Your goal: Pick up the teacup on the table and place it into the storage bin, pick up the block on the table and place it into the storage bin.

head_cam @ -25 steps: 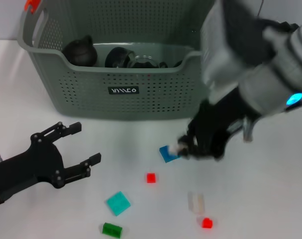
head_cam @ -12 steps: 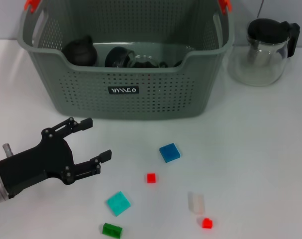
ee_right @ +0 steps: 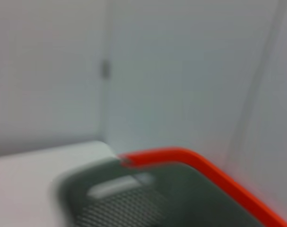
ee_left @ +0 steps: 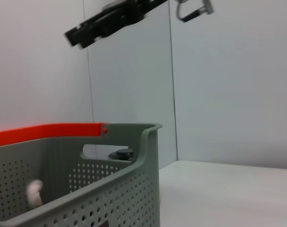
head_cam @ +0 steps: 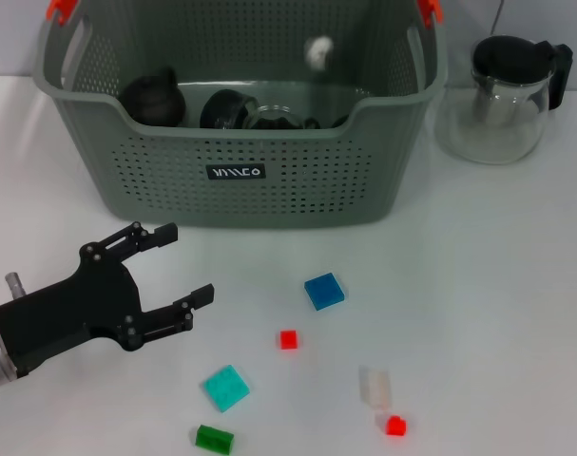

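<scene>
Bin: large grey-green perforated bin at the back of the surface, red clips at the handles. Dark rounded items, possibly teaware, lie inside; no teacup is visible out on the surface.

White piece: a small pale blurred object shows against the bin's inner back wall, apparently in mid-fall. It was not there half a second ago. The left wrist view also shows a pale lump behind the perforations.

Right gripper: out of the head view. A second ago it was low over the blue block, carrying something pale; it has since gone upward. A dark mechanism high above the bin in the left wrist view is probably it; whether its fingers are apart or together cannot be told.

Left gripper: left gripper well above the surface in front of the bin, fingers spread apart and holding nothing; barely moved over the last half second.

Blocks on the surface: blue block, small red block, teal block, green block, pale block, second red block. All have kept their places.

Judgement: one small piece appears just released into the bin. Six blocks remain; the left gripper is nearest the teal and green ones.
</scene>
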You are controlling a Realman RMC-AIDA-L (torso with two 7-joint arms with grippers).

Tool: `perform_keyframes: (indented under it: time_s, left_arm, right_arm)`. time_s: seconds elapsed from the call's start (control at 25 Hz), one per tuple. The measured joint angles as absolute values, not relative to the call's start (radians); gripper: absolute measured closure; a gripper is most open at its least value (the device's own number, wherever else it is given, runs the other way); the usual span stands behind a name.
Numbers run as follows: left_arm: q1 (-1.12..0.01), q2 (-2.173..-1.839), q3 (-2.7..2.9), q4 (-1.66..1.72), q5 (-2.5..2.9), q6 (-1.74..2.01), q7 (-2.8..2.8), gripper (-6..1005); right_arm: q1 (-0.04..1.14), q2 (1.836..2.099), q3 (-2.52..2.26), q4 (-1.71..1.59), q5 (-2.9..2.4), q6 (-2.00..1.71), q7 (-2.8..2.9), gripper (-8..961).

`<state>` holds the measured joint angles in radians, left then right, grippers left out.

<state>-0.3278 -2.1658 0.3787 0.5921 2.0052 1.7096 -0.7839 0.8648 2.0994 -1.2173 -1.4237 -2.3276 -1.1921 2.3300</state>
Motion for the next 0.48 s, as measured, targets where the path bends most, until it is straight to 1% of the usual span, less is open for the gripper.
perform_keyframes:
  time_s: [0.24,0.48]
  left_arm:
    - [-0.333,-2.164,0.377,0.593,2.001,1.716,-0.784,171]
    - [-0.336,-2.163,0.377,0.593,2.0,1.717,-0.784,171]
  right_arm:
    - [0.658,2.096,-1.229,-1.517,-1.998,-1.4,2.131,235]
    - [0.507,2.096,-1.224,-1.518,-1.951,-1.646,2.025,12]
